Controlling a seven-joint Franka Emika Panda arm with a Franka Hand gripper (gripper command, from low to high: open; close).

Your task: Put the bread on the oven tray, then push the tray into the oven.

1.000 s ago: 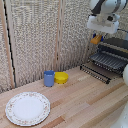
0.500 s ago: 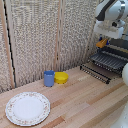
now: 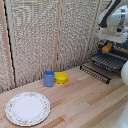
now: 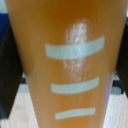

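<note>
My clamp (image 3: pixel 106 46) hangs from the white arm at the exterior view's upper right. It is shut on the bread (image 3: pixel 107 49), a small orange-yellow block held just above the back of the oven pan (image 3: pixel 111 61). The pan is a dark tray of wire slats standing out over the table at the exterior view's right. In the wrist view the bread (image 4: pixel 70 60) fills the frame, orange with pale stripes, and a dark finger (image 4: pixel 7 75) shows at its side. The dark oven shows behind the pan, below the arm.
A blue cup (image 3: pixel 48 78) and a round yellow bowl (image 3: pixel 61 77) stand side by side by the slatted back wall. A patterned white plate (image 3: pixel 27 108) lies at the front on the exterior view's left. A white arm part (image 3: pixel 124 74) stands at the right edge.
My clamp has moved down and toward the exterior view's right with the bread, closer to the pan. Cup, bowl and plate have not moved.
</note>
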